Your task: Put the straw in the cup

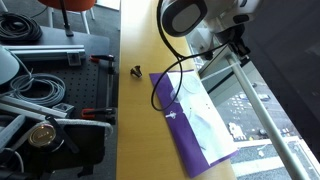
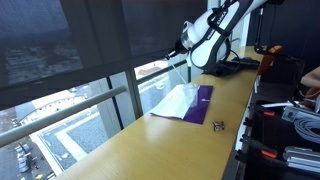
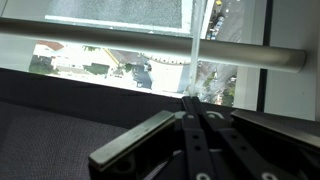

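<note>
My hand (image 3: 187, 100) is closed completely and pinches the straw (image 3: 192, 50), which stands out long beyond the fingertips, in the air before the window (image 3: 100, 65). I judge the straw very light, thin and easy to crush or bend, so this grip needs gentle moves. I cannot find the cup clearly.

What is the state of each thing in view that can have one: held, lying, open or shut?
gripper: fingers shut on the straw
straw: held at one end, up in the air
cup: too faint to make out
purple cloth: spread flat on the table, a whitish thing on it
black clip: lying on the table, apart from the cloth
</note>
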You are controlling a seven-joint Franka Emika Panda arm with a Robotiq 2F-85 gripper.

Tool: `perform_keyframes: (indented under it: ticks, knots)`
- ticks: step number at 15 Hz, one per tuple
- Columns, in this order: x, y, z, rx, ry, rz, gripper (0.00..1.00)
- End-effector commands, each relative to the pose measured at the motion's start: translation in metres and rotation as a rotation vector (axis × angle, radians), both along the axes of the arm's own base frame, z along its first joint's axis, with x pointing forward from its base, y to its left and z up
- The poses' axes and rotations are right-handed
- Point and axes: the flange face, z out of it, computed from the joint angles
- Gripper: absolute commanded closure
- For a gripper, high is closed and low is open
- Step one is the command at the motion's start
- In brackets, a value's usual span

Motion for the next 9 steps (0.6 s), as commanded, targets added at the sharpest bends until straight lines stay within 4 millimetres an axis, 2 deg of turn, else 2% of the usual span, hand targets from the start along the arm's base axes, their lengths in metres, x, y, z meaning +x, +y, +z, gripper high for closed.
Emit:
perform_keyframes:
  ticks: [1,9]
  knots:
    - [-0.021,0.006,0.007,-0.023,-0.148,0.007,1.0]
    - [-0.032,0.013,0.0,-0.04,-0.129,0.022,1.0]
